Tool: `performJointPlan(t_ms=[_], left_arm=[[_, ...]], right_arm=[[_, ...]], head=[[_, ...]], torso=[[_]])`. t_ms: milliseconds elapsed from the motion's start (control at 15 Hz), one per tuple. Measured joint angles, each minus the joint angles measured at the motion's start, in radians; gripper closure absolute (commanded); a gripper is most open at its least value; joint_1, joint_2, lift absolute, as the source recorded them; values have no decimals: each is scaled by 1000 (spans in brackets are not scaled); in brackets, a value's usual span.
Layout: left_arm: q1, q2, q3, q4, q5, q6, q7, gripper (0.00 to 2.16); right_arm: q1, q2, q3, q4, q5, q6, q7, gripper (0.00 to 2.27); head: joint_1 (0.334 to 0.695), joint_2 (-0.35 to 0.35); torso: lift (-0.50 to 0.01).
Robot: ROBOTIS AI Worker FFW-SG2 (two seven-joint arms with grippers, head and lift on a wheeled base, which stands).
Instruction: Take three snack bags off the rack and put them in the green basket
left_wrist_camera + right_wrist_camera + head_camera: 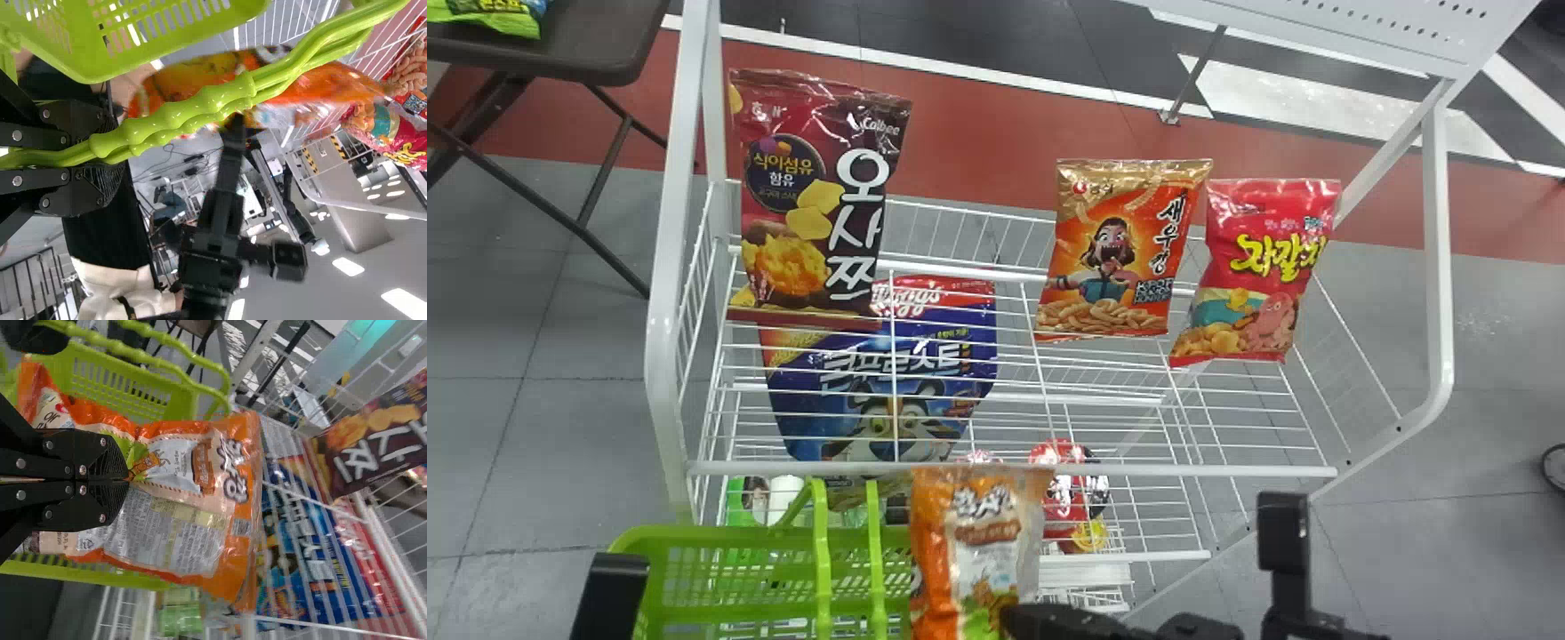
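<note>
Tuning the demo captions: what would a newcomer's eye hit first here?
Probably the orange snack bag pinched in the right gripper, low in the head view. Next, the bright green basket at lower left, its handles clamped by the left gripper. Then the big maroon bag at the rack's left.

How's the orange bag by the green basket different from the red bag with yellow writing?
The orange bag is pinched in the right gripper; the red bag is on the white rack. The orange bag has white letters, while the red bag's are yellow. Both are snack bags with cartoon pictures.
</note>
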Motion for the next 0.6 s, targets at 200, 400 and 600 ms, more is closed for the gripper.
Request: performJointPlan(t_ms=[200,400,600], left_arm=[[1,0,-2,-3,1,0,4,1278],[2,0,-6,-4,0,3,3,1278],[8,0,-6,-8,-1,3,1,1278]], right_arm=[[3,-20,85,40,31,-1,0,2219],[3,-34,157,47,57,-17,-2,1460],[-10,-37,185,56,60,-12,-8,-2]], head=[[695,-350],[695,-350],[695,-350]], torso=[[-26],[-26],[-26]])
